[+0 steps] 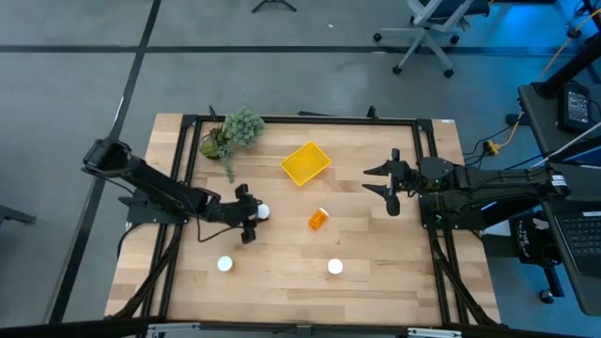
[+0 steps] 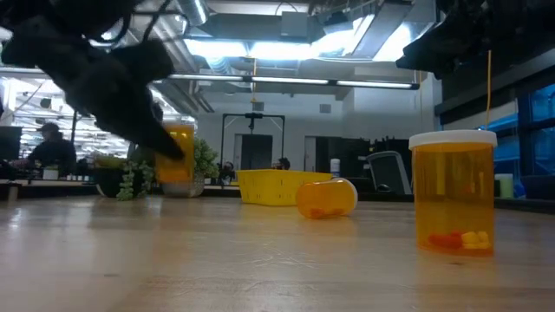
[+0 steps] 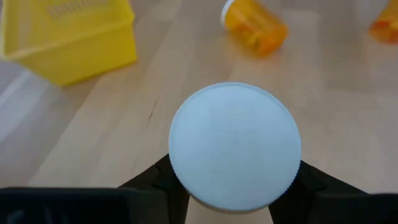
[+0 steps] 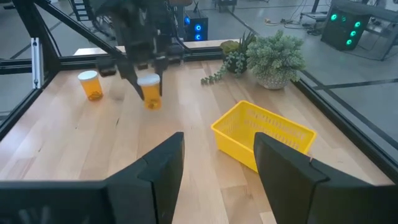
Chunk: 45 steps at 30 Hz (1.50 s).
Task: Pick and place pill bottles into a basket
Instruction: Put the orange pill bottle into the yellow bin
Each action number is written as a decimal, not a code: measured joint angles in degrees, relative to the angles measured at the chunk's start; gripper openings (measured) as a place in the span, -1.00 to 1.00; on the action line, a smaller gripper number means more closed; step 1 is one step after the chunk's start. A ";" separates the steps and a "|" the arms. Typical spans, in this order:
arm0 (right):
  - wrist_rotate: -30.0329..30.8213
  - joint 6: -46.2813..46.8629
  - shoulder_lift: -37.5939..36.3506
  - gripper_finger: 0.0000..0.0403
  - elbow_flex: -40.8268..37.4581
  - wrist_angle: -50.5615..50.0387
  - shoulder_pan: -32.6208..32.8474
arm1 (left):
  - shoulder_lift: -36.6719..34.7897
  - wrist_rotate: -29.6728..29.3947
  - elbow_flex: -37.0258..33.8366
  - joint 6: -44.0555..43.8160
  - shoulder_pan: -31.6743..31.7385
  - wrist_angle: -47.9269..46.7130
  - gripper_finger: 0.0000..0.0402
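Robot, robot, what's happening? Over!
Left claw shut on a pill bottle. Right claw open, waiting near the basket. Nothing blocking.

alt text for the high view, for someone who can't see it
Overhead, the left claw grips a pill bottle on a wooden table. A yellow basket sits mid-table, with one bottle lying on its side nearby.

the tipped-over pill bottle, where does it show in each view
High view: tipped pill bottle lies mid-table, below the yellow basket.
Low view: on its side, just right of the basket.
Left wrist view: near the upper edge, beyond the held bottle's white cap.
Right wrist view: not in it.
Shared landmark: the basket.
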 joint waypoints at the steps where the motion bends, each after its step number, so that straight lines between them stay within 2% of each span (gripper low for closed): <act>1: 0.00 0.00 0.00 -0.02 0.00 0.00 0.02 | -1.50 0.45 0.00 0.41 0.00 -0.75 -0.23; 12: 0.00 -0.08 0.00 -0.02 0.00 0.14 0.02 | -18.33 2.52 0.00 0.91 0.00 -12.42 -0.24; 20: 0.00 -0.04 -0.02 -0.02 0.00 1.36 0.02 | -24.77 4.15 0.00 4.89 0.00 -13.65 -0.24; 26: 0.00 -0.07 0.00 -0.02 0.00 1.57 0.02 | -26.63 7.58 0.00 5.84 0.00 -15.67 -0.24; 29: 0.00 -0.13 0.00 -0.02 0.00 2.22 0.02 | -26.97 9.27 2.60 5.19 0.12 -21.57 -0.24; 34: 0.00 -0.04 0.00 -0.02 0.00 3.05 0.02 | -26.25 7.86 10.59 5.92 1.05 -31.86 -0.25; 40: 0.00 -0.04 0.00 -0.02 0.00 3.13 0.02 | -24.40 7.67 15.01 11.32 2.11 -33.93 -0.24; 45: 0.00 0.21 0.14 -0.02 0.00 3.16 0.02 | -22.51 7.53 16.77 11.90 3.49 -36.09 -0.24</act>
